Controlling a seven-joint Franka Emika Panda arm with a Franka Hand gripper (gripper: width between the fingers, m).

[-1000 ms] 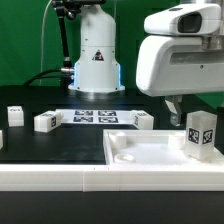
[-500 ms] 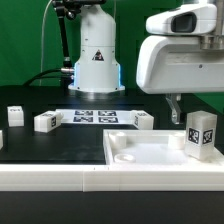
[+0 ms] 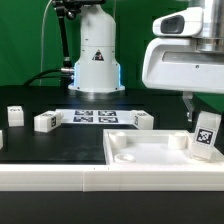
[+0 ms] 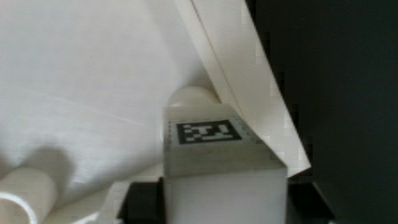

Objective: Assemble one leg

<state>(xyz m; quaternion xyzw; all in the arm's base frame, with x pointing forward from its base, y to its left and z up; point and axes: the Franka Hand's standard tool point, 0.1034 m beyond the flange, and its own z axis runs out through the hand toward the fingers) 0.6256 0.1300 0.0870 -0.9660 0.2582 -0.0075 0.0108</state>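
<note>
My gripper (image 3: 203, 108) is shut on a leg (image 3: 206, 134), a small white block with a black-and-white tag, held tilted over the right end of the large white square plate (image 3: 140, 152). In the wrist view the leg (image 4: 217, 150) sits between the dark fingers (image 4: 143, 203) with its tag facing the camera, above the plate (image 4: 89, 80) near its edge. Four more legs lie on the black table: two at the far left (image 3: 15, 115), one left of centre (image 3: 45, 121), one behind the plate (image 3: 142, 120).
The marker board (image 3: 95, 117) lies flat at the table's middle, in front of the robot base (image 3: 97, 55). A round post (image 3: 179, 141) shows on the plate by the held leg. A white rail (image 3: 60, 178) runs along the front.
The gripper has moved toward the exterior view's right with the leg, and the leg now hangs tilted near the plate's right corner.
</note>
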